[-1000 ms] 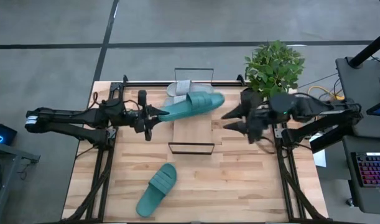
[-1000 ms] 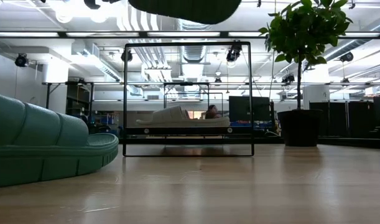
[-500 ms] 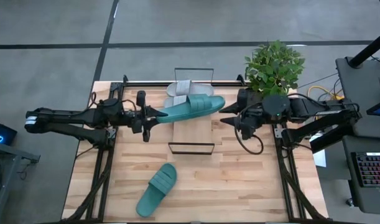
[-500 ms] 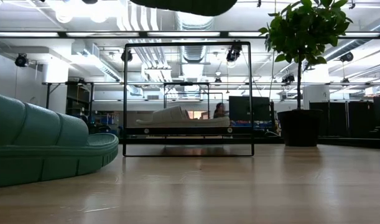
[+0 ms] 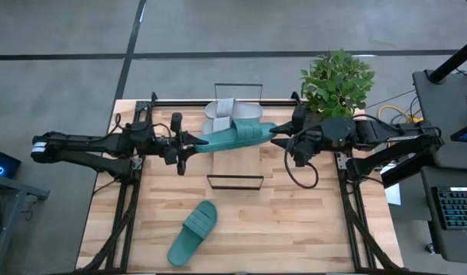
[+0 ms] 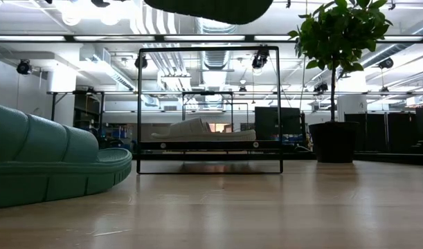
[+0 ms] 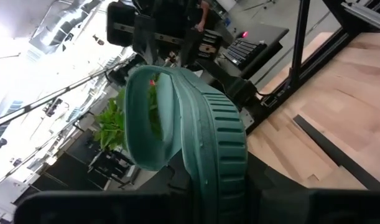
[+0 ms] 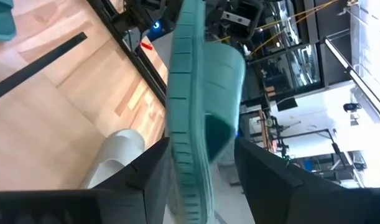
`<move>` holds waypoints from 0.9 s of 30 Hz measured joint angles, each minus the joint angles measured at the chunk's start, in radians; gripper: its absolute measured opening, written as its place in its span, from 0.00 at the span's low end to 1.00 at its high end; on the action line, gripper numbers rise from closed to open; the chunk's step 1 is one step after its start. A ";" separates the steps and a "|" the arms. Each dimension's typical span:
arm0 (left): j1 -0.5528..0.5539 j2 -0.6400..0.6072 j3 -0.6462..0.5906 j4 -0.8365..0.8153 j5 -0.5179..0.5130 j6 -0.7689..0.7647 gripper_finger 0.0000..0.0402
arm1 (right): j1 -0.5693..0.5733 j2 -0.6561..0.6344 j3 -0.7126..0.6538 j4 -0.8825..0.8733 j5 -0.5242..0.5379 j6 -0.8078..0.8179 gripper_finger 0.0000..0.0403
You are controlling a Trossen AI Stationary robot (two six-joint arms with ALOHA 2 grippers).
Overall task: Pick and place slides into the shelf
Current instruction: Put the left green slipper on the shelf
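High view, upper centre: the left end effector (image 5: 189, 142) grips a teal-green rubbery slide sandal (image 5: 237, 136) above the wood-topped wire shelf (image 5: 235, 160), the spread-fingered right end effector (image 5: 277, 138) straddling its toe, suggesting a handover.

Four cameras: one overhead, one at tabletop level, one on each wrist.

The high view looks straight down on the whole table (image 5: 294, 229) and both arms. The low view sits at the table's near edge, facing level across to the shelf (image 6: 209, 109) and the room beyond, with a teal slide (image 6: 52, 162) very close at left. Each wrist view looks along the lifted teal slide (image 7: 196, 137) from opposite ends; the overhead view shares that slide (image 5: 237, 136), shelf and potted plant (image 5: 336, 80).
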 joint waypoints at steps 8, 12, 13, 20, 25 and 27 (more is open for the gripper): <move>-0.001 0.007 0.013 0.001 0.011 0.004 0.10 | -0.001 0.000 -0.013 -0.016 0.011 0.004 0.42; -0.001 0.008 0.013 0.007 0.032 0.003 0.10 | -0.014 0.000 -0.013 -0.015 0.050 0.001 0.41; -0.001 0.008 0.013 0.008 0.034 0.003 0.10 | -0.020 0.000 -0.013 -0.015 0.051 0.003 0.41; -0.001 0.023 0.013 0.059 0.066 0.008 0.10 | -0.048 0.000 -0.024 -0.015 0.036 0.061 0.39; -0.002 0.042 0.015 0.080 0.084 0.020 0.10 | -0.053 0.000 -0.029 -0.010 0.018 0.067 0.32; -0.002 0.046 0.015 0.085 0.084 0.027 0.10 | -0.053 0.000 -0.029 -0.006 0.018 0.062 0.27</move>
